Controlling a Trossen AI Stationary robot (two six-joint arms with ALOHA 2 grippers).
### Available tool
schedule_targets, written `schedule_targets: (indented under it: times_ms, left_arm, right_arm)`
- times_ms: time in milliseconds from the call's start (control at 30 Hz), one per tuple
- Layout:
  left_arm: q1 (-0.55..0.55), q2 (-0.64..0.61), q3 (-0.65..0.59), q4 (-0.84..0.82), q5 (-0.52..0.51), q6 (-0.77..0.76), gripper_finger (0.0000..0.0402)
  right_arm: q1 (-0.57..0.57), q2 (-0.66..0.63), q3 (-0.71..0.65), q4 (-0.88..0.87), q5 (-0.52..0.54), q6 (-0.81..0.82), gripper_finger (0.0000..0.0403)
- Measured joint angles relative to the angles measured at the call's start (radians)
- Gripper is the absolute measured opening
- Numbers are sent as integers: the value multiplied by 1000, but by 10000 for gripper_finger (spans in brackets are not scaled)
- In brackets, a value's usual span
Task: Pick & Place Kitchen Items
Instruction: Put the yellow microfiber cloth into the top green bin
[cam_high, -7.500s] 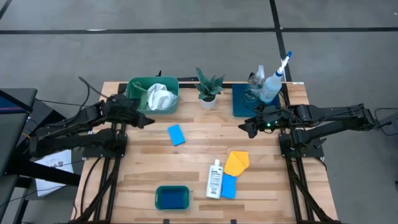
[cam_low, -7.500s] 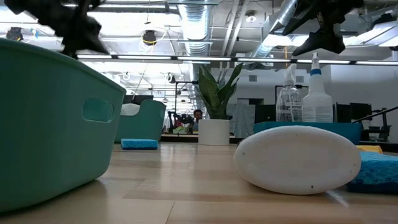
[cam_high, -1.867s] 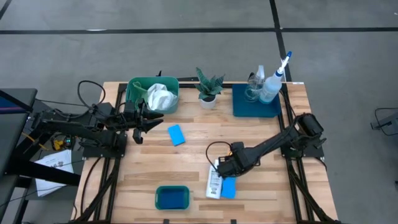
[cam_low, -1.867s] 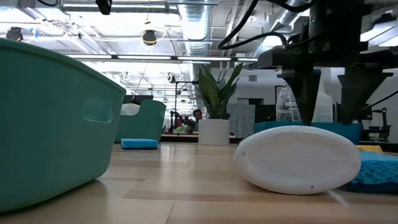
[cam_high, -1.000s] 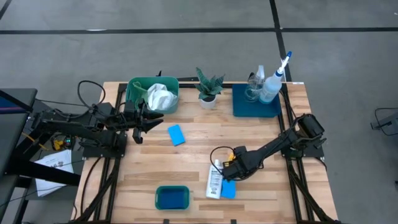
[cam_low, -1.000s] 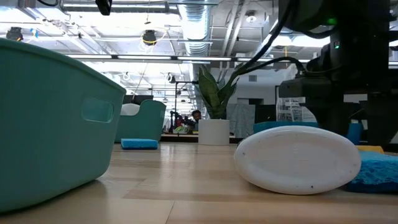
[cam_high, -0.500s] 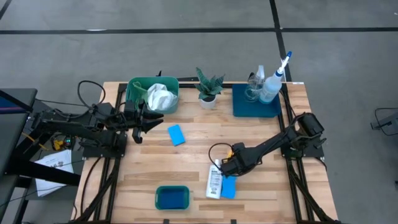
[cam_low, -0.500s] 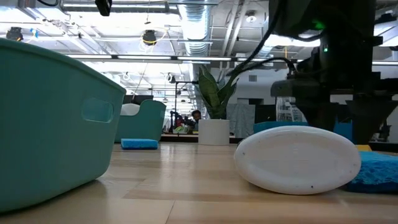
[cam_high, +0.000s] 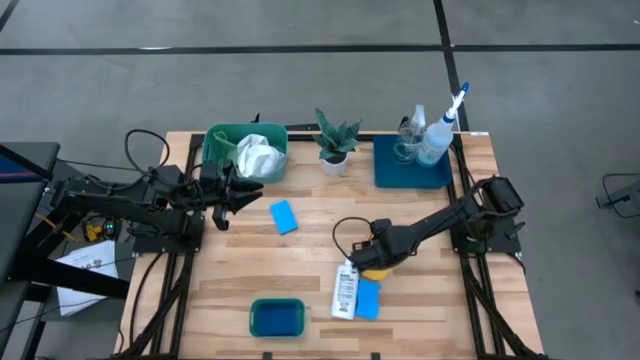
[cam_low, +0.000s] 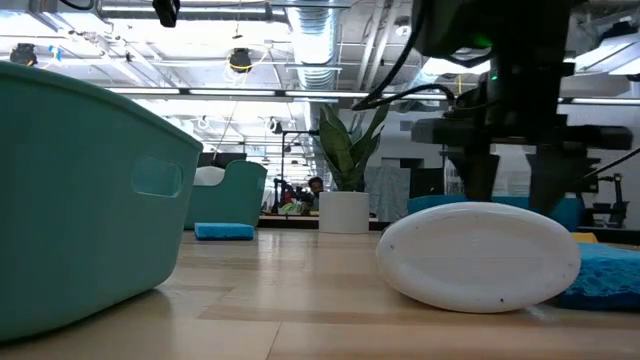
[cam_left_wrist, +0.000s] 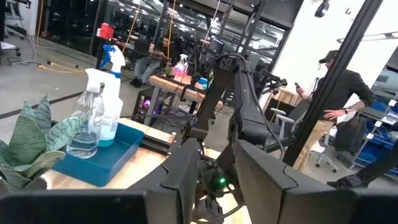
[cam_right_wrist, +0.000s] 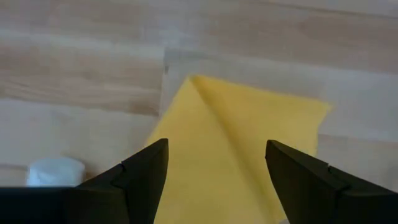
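Note:
A yellow cloth (cam_right_wrist: 236, 155) lies flat on the wooden table, mostly hidden under my right arm in the high view (cam_high: 380, 271). My right gripper (cam_right_wrist: 217, 149) is open and points down just above it, one finger over each side (cam_high: 368, 258); whether the fingers touch the cloth I cannot tell. A small white bottle (cam_high: 346, 290) lies on its side beside the cloth, next to a blue sponge (cam_high: 368, 298). A second blue sponge (cam_high: 284, 216) lies mid-table. My left gripper (cam_high: 243, 193) waits open by the green tub (cam_high: 222, 140), which holds a white cloth (cam_high: 258, 156).
A potted plant (cam_high: 335, 142) stands at the far edge. A dark blue tray (cam_high: 390, 170) at the far right holds two spray bottles (cam_high: 432, 135). A teal tub (cam_high: 276, 318) sits at the near edge. People show in the room behind (cam_left_wrist: 339, 99).
My right gripper has moved a little toward the table's far edge, over the yellow cloth, staying open. Part of the cloth now shows on its near side. The bottle and sponge have stayed put.

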Motion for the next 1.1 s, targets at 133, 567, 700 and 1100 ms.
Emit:
schedule_targets:
  times_ms: [133,567,700,1100]
  left_arm:
    - [0,0,0,0,0,-3,106]
    - [0,0,0,1,0,-36,106]
    - [0,0,0,-1,0,-36,106]
    - [0,8,0,-5,-10,-35,106]
  right_arm:
    - [-27,0,0,7,6,-48,260]
    - [-32,-145,-199,213,-68,-192,260]
    - [-26,-228,-262,224,-70,-203,260]
    - [-36,-206,-312,291,-133,-253,260]
